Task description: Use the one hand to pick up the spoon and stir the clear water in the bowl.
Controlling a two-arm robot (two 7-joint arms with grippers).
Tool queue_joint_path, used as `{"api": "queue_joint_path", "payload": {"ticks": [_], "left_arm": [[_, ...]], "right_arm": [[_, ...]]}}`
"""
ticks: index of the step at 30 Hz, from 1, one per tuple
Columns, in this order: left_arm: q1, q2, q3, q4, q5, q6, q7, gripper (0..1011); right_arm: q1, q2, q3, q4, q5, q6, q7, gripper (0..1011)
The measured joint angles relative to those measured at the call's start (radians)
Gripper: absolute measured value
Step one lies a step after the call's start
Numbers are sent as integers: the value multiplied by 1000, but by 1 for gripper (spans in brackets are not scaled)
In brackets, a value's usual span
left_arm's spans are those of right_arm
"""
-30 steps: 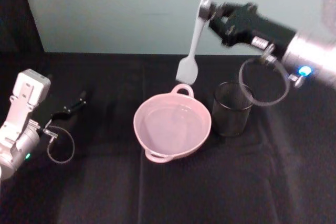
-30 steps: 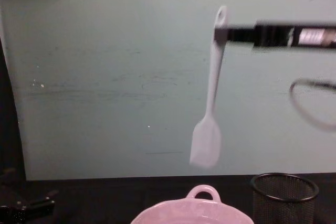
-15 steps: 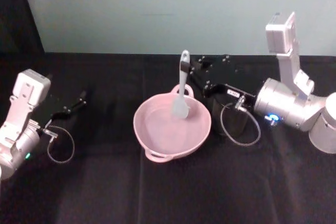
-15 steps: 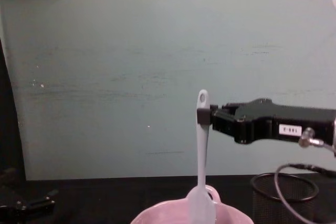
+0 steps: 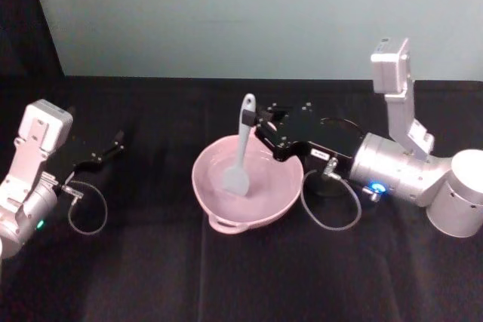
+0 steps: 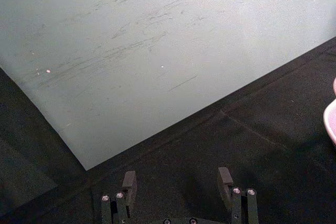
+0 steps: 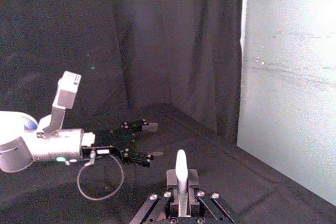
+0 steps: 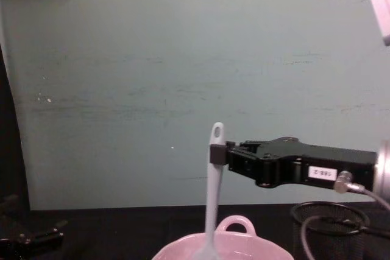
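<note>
The spoon stands nearly upright in the bowl, with its scoop down in the clear water near the bowl's middle. The right gripper is clamped on the handle's top, above the bowl's far rim. The pick-up looks done and the scoop is in, so I'd say only the stirring itself remains. The left gripper sits idle well to the bowl's left over the desk, jaws apart and empty.
</note>
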Motion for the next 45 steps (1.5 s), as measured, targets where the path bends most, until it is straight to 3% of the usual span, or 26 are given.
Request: {"api": "queue_joint_path", "payload": {"ticks": [7, 13, 17, 22, 30, 36, 45], "left_arm": [[0, 0, 0, 0, 0, 0, 0, 1011], [0, 0, 0, 0, 0, 0, 0, 1011], [0, 0, 0, 0, 0, 0, 0, 1011], [0, 0, 0, 0, 0, 0, 0, 1011], [0, 0, 0, 0, 0, 0, 0, 1011], [0, 0, 0, 0, 0, 0, 0, 1011], [0, 0, 0, 0, 0, 0, 0, 1011]], "right_arm": [[30, -68, -5, 81, -25, -36, 6, 109], [61, -128, -4, 172, -103, -119, -39, 109], [69, -140, 2, 201, -157, -159, -81, 109], [69, -131, 13, 203, -196, -177, -102, 108], [10, -61, 49, 91, -202, -154, -85, 109], [-59, -20, 75, -15, -167, -123, -53, 109], [-92, -32, 75, -53, -95, -58, 16, 109]]}}
